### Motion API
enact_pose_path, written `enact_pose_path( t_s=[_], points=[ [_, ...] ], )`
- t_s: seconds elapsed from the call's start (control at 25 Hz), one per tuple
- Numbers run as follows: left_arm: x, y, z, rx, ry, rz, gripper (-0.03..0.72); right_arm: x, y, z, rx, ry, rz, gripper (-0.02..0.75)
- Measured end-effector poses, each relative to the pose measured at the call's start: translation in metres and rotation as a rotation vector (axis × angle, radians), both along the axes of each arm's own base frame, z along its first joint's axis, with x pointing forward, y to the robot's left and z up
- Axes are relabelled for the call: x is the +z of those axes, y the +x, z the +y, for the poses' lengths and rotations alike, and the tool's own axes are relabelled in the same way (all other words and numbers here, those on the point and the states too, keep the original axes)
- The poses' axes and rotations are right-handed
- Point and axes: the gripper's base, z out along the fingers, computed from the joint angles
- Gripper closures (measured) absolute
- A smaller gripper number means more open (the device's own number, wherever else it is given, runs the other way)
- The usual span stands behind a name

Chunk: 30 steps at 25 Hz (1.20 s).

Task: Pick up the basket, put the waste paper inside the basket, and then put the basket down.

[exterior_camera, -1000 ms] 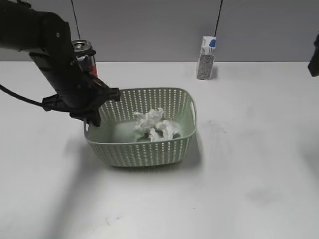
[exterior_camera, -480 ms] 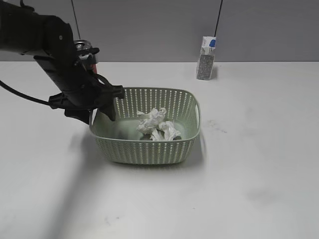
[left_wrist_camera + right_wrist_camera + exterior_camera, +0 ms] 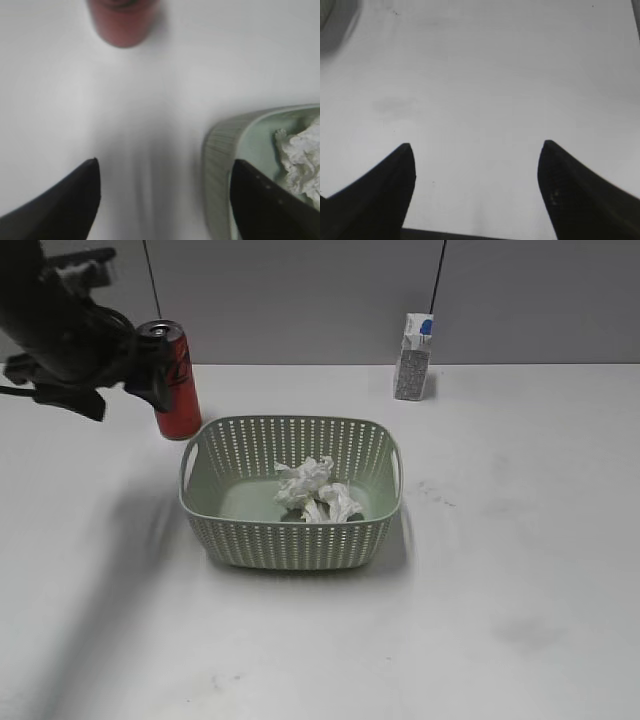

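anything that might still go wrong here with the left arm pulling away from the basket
Two risks, both modest.

1. The left hand is open and sits right beside the red can; a sideways swing as it retreats could tip the can over.

2. The basket stands on the table with the waste paper piled loosely inside. If the arm dips back toward the near rim, it might nudge the basket and shift it.

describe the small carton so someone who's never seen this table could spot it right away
Look along the far edge of the white table, where it meets the grey wall. Right of the green basket stands a small upright carton, white and grey with a blue mark on top; the red can stands far left.
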Motion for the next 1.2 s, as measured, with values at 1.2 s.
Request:
enact_pose_path(
  t_s=[1.2],
  points=[
    [0.069, -0.224, 0.107, 0.135, 0.046, -0.305, 0.101, 0.004, -0.031, -0.004, -0.003, 0.019, -0.211, 0.164]
  ],
)
